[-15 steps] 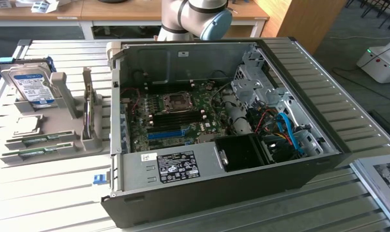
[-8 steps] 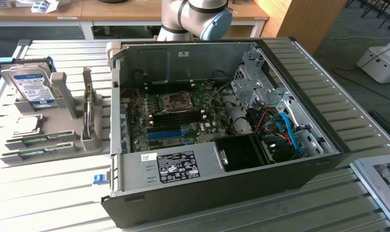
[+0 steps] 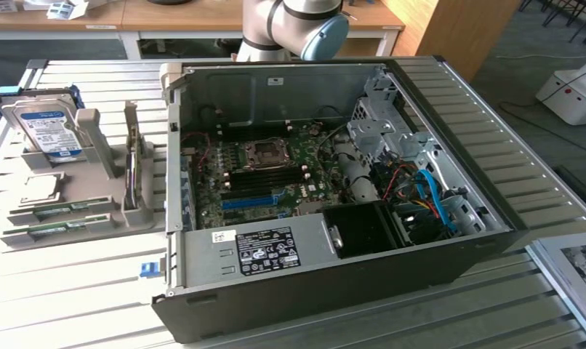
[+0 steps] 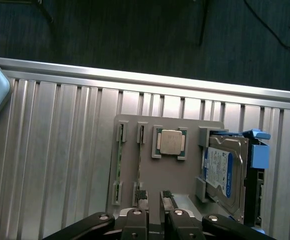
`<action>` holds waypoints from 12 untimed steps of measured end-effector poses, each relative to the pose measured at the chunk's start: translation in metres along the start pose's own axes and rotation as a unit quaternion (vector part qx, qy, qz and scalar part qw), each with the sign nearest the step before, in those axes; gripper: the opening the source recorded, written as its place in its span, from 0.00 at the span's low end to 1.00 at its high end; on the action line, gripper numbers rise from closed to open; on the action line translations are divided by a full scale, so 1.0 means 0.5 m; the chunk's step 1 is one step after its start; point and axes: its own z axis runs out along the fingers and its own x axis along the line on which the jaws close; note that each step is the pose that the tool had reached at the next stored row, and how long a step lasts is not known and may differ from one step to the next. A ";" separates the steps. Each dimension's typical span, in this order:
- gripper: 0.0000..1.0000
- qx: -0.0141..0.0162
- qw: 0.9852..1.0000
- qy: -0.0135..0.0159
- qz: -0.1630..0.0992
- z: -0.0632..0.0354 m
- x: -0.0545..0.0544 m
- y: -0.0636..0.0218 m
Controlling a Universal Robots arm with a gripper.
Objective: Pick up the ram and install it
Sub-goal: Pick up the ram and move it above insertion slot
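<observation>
**Pincer spread above parts tray; ram not yet gripped**

The gripper [image 4: 154,196] hangs over the grey parts tray [image 4: 152,175]. Its fingers [image 4: 141,197] are spread, with a bare gap between them, and they pinch nothing.

Taking the way the fingers point as twelve o'clock, the ram [image 4: 118,165] lies at about half past ten. It is near the tips but apart from them, standing on edge in the tray's outermost slot. A second stick [image 4: 138,167] lies in the next slot, closer to the gap.

Both sticks run along the twelve-to-six line, parallel with the slats of the table [image 4: 60,165]. In my judgement the jaws would therefore close across a stick's narrow width, not its length.

Farther out, the processor [image 4: 170,142] sits just past twelve o'clock and the hard drive [image 4: 219,170] at two.

In the exterior view the tray, with the ram [image 3: 43,231] in it, stands at nine o'clock of the open computer case [image 3: 322,291], on the exterior view's left.
</observation>
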 end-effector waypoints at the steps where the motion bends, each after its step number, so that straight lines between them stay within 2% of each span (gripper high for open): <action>1: 0.24 0.000 1.000 0.000 0.000 0.000 0.000 0.000; 5: 0.24 0.003 1.000 0.000 -0.001 0.000 0.000 0.001; 12: 0.24 0.003 1.000 0.000 -0.001 0.000 0.000 0.001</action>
